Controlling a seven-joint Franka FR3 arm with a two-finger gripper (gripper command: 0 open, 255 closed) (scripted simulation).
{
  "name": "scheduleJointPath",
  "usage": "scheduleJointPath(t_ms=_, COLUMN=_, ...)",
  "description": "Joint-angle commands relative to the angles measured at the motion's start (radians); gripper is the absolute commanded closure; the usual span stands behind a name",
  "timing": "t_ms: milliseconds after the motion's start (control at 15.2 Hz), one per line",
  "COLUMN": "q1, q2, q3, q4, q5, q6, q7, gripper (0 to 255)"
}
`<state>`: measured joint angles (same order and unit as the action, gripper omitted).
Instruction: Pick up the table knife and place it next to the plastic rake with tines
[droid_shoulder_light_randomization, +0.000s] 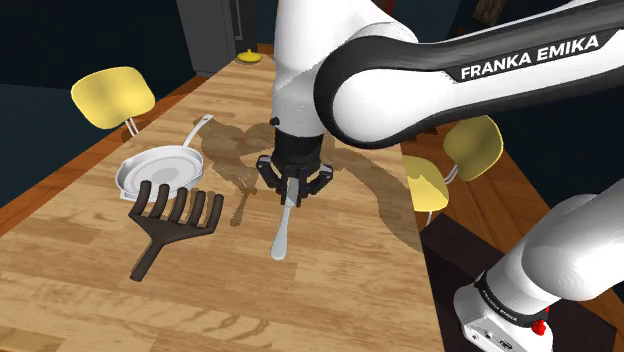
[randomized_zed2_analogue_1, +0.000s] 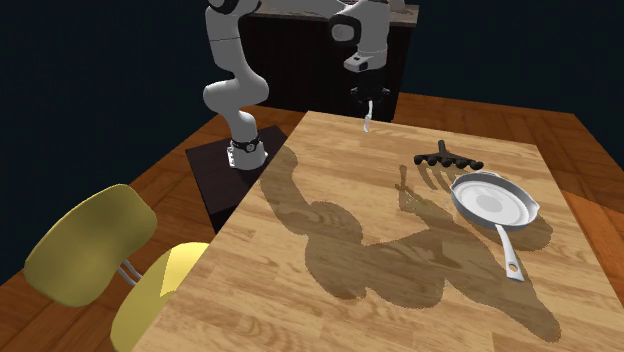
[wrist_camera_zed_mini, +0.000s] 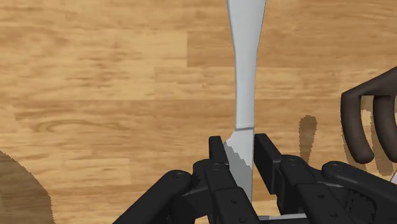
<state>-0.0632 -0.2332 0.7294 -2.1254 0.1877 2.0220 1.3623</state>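
Note:
A silvery table knife (droid_shoulder_light_randomization: 283, 232) hangs blade-end up in my gripper (droid_shoulder_light_randomization: 290, 188), which is shut on it, handle pointing down above the wooden table (droid_shoulder_light_randomization: 330, 290). In the wrist view both fingers (wrist_camera_zed_mini: 219, 156) clasp the knife (wrist_camera_zed_mini: 245, 76) near the blade's serrated base, and my gripper (wrist_camera_zed_mini: 242, 153) is close to the rake's dark tines (wrist_camera_zed_mini: 359, 121). The dark rake with tines (droid_shoulder_light_randomization: 175, 220) lies flat toward the shoulder view's left of the knife. In the second exterior view my gripper (randomized_zed2_analogue_1: 368, 97) holds the knife (randomized_zed2_analogue_1: 368, 122) in the air, apart from the rake (randomized_zed2_analogue_1: 447, 160).
A white frying pan (droid_shoulder_light_randomization: 155, 170) lies just behind the rake, its handle pointing away. Yellow chairs (droid_shoulder_light_randomization: 112, 95) stand along both long sides of the table. A small yellow object (droid_shoulder_light_randomization: 247, 58) sits at the table's far end. The arm's dark stand (randomized_zed2_analogue_1: 235, 170) adjoins the table.

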Motion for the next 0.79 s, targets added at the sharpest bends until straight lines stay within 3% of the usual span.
scheduleJointPath(t_ms=0, q1=-0.003, q2=0.075, q3=0.052, q4=0.067, q5=-0.052, q6=0.0, q7=0.079, gripper=255)
scheduleJointPath(t_ms=132, q1=0.001, q2=0.161, q3=0.1, q4=0.137, q5=-0.122, q6=-0.003, q7=0.162, gripper=255)
scheduleJointPath(t_ms=726, q1=0.007, q2=0.208, q3=0.109, q4=0.05, q5=-0.159, q6=0.116, q7=0.189, gripper=255)
